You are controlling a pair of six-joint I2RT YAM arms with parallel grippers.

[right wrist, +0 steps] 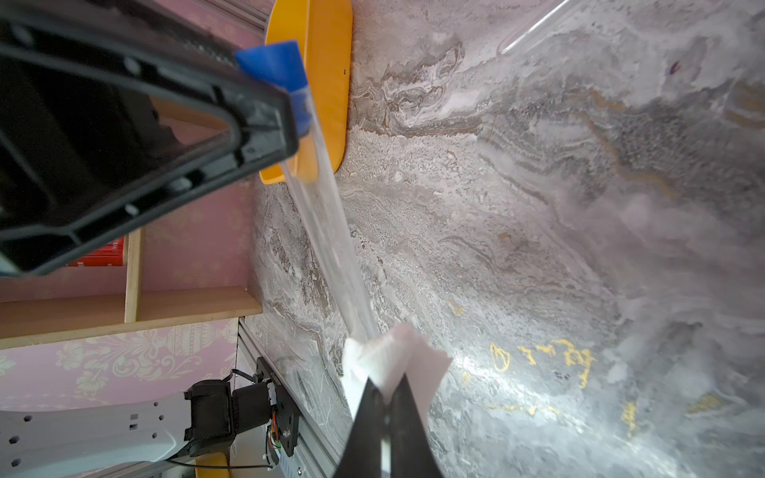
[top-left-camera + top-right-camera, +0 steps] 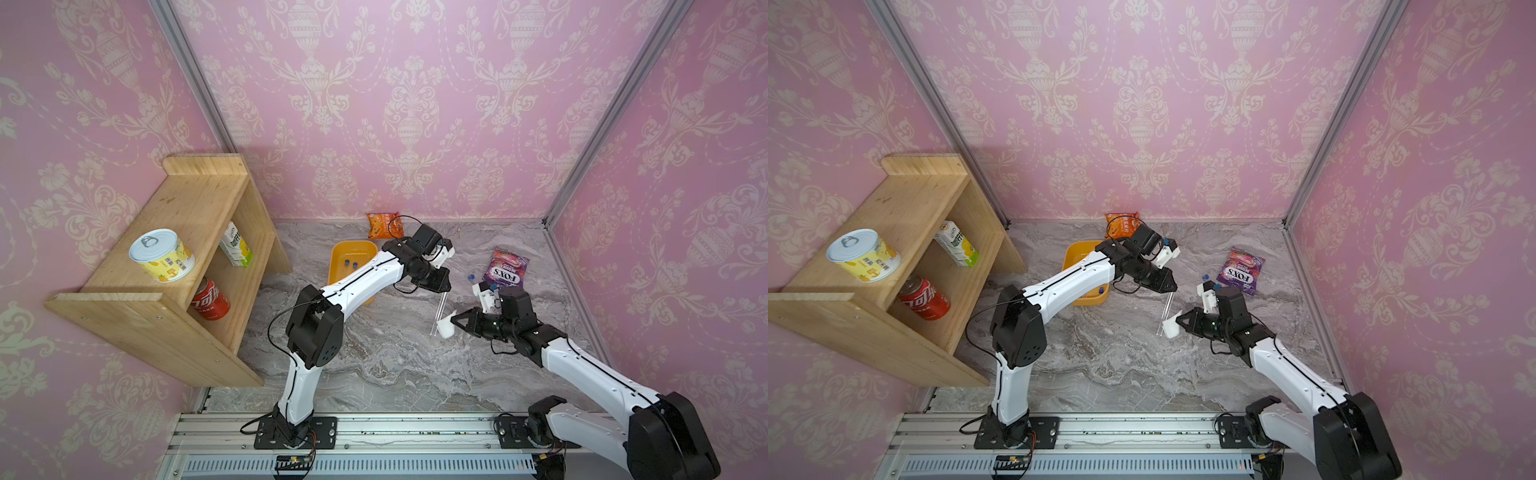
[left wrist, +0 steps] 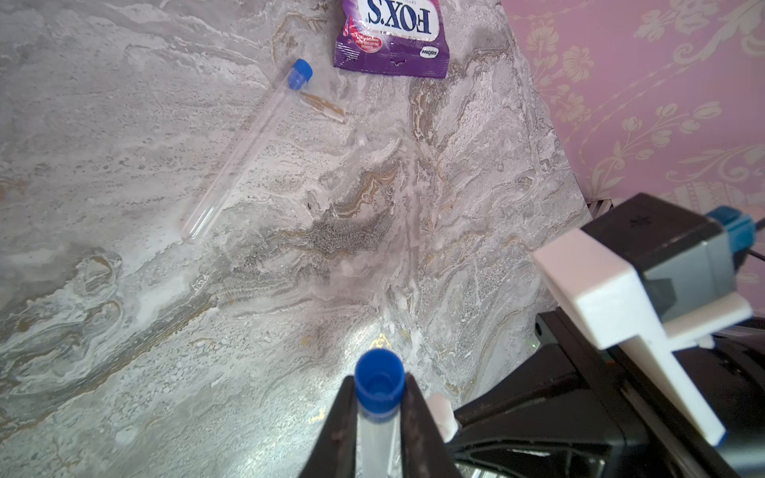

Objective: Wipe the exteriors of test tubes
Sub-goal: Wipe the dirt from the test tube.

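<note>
The left gripper point(image 3: 378, 414) is clamped on a test tube point(image 1: 331, 231) just under its blue cap point(image 3: 379, 383), with one jaw on each side of the glass. This tube is held tilted above the bench point(image 2: 374, 365), near the middle and a little toward the right edge. Its cap end is up and its round end points down toward the near edge. I cannot tell if the round end touches the bench. The right gripper point(image 1: 387, 397) has its jaws pressed together on a white wipe point(image 1: 393, 356), and the wipe is beside the lower part of the same tube.

A second test tube point(image 3: 244, 153) lies flat on the bench, near the purple candy bag point(image 2: 505, 270), which is toward the right edge in the far half. Two more tubes point(image 2: 347, 262), seen mostly by their blue caps, lie inside the orange tray point(image 2: 361, 249) close to the far edge, left of the middle. An orange snack packet point(image 2: 384, 224) lies at the far edge. A wooden shelf point(image 2: 187, 199) stands along the left edge, toward the far left corner
</note>
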